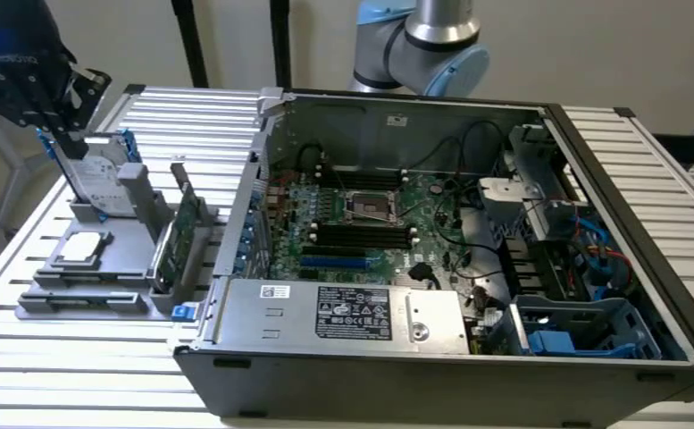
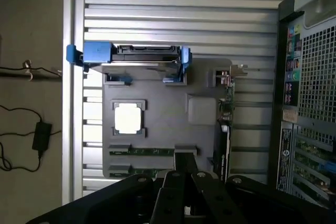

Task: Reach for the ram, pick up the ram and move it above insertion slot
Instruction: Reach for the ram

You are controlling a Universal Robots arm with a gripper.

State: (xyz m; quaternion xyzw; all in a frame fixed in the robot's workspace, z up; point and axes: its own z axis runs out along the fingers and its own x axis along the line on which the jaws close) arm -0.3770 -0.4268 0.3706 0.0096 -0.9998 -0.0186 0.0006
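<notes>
The end effector (image 2: pixel 186 182) hovers over the grey holder (image 2: pixel 163 124) on the worktop (image 2: pixel 184 14); it is clenched on nothing. The ram (image 2: pixel 142 151) lies in that holder, ungrasped. It has not yet been lifted or brought over the open computer (image 1: pixel 442 357).

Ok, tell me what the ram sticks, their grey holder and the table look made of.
Ram sticks: thin green strips, which look like matte circuit board.
Grey holder: probably plastic. It is an even matte grey with shaped pockets, and could be printed or moulded.
Table: likely aluminium, going by the ribbed silvery slats with a soft sheen.
</notes>
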